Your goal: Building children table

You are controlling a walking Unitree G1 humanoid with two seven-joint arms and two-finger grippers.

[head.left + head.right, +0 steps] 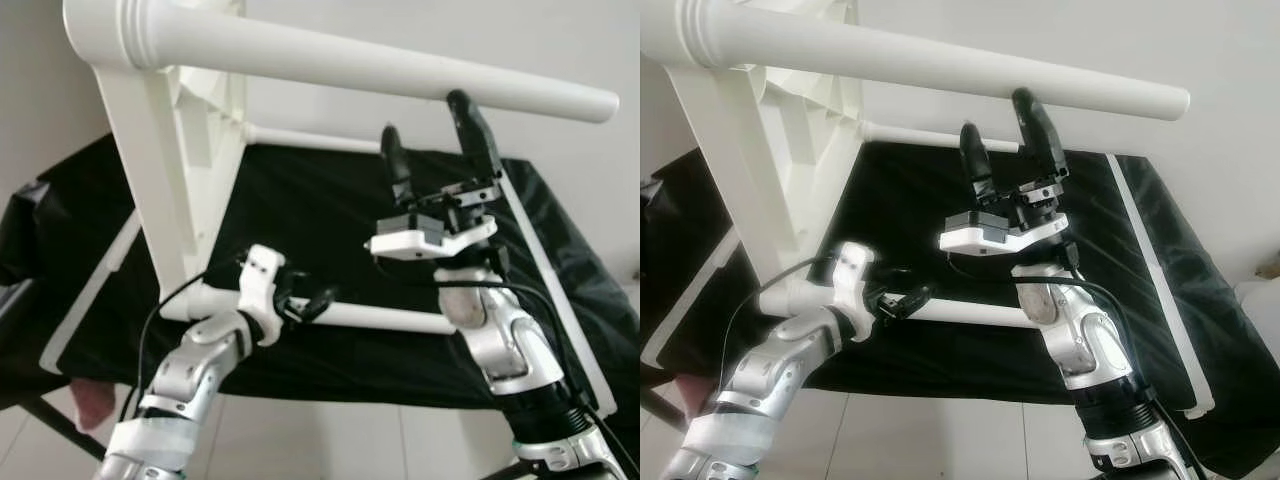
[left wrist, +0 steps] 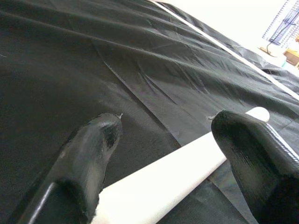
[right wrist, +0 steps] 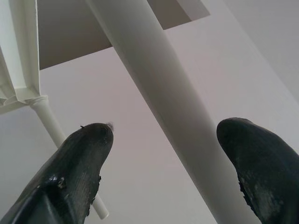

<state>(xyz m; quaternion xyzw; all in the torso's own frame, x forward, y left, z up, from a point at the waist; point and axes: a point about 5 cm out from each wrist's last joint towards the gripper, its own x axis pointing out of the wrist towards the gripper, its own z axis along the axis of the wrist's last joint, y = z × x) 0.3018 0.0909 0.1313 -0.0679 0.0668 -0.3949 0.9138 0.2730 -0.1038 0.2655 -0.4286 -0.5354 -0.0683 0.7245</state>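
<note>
Fingers of the right end effector (image 1: 438, 130) stand apart and point upward, empty, just below the thick upper leg (image 1: 400, 68) of the white children table (image 1: 170, 150), which lies tipped on its side. In the right wrist view that upper leg (image 3: 159, 93) runs between the two black fingertips (image 3: 88, 144) without touching either, so its long axis crosses the opening and the grip looks lined up. From this end effector the leg lies at about twelve o'clock, close overhead; a short rise would likely bring it inside the spread fingers.

The left end effector (image 1: 300, 300) sits low at the table's lower leg (image 1: 380, 318), which lies along the black cloth (image 1: 330, 220). In the left wrist view its fingers (image 2: 93, 140) are spread on either side of this white rod (image 2: 177, 172), straddling it rather than clamped; whether the pads touch it I cannot tell. The rod's long axis runs from nine toward three o'clock in the head views, its free end toward the right arm.

Judged from this, the right arm is nearer the upper leg and the left is nearer the lower one. A thinner third leg (image 1: 300, 138) juts out behind, over the cloth.
</note>
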